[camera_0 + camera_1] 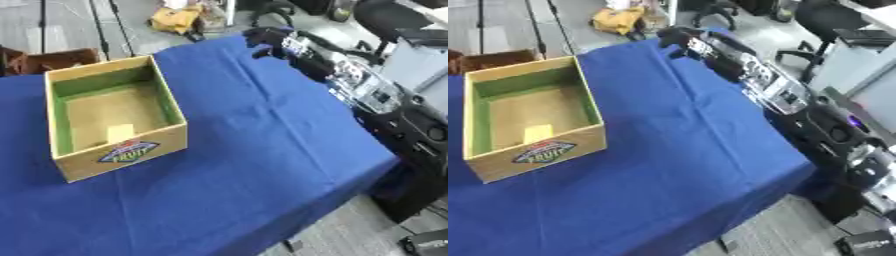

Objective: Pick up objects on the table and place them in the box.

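Box [114, 117] on the table's [262, 150] left side, right robot hand [267, 40] far behind-right.

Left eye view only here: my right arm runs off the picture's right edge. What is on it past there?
Observer: A small purple light glows on the right arm, just off the table's edge.
Operator: And lower down?
Observer: The arm goes on to a black and silver joint, past the near corner of the blue cloth and over the floor.
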Controlling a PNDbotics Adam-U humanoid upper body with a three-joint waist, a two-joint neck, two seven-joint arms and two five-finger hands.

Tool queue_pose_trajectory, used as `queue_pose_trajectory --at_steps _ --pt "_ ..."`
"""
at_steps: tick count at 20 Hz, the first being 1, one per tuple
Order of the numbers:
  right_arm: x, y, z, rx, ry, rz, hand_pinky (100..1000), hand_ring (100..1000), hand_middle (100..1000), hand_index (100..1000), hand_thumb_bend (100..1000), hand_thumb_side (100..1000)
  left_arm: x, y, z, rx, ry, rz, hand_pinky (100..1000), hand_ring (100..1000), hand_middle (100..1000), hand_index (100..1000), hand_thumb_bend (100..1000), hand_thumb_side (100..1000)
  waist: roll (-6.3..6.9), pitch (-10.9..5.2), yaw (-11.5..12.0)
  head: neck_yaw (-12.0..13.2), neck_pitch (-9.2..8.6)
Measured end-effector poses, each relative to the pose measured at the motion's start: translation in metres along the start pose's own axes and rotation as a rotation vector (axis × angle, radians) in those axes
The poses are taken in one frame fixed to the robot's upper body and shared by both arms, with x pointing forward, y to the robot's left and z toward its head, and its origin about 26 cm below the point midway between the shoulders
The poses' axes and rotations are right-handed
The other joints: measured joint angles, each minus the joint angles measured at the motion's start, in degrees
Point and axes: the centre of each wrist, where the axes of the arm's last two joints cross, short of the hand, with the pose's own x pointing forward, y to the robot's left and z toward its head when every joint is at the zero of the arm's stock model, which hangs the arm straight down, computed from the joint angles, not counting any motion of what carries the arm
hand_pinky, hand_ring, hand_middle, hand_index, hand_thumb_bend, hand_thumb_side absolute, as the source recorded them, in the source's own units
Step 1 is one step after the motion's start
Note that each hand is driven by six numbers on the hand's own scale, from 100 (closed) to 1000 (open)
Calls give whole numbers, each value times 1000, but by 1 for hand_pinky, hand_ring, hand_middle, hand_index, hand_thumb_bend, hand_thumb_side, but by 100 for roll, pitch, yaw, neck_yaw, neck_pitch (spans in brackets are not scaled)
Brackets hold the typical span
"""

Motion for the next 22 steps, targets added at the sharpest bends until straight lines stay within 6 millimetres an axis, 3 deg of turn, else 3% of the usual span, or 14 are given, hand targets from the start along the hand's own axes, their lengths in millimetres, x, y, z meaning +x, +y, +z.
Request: queue_pose_trajectory --at_steps 19,20,21,22 --pt "-11 -6 6 -39 64 -101 860 1000 921 780 100 957 -3 0 4 9 16 -2 445 669 447 689 677 823 74 -17 -41 8 0" --pt "-10 -5 6 -37 63 -101 854 1000 908 775 100 917 -3 0 5 11 17 -2 444 669 446 689 676 823 79 -20 -48 8 0" --pt "-9 -3 6 -33 60 -100 851 1000 902 773 100 946 -3 0 6 14 19 -2 444 669 446 689 675 824 84 -20 -67 8 0" --pt "-8 -1 7 -27 56 -97 848 1000 894 776 100 867 -4 1 6 18 21 -3 444 670 446 689 676 825 88 -24 -97 9 0"
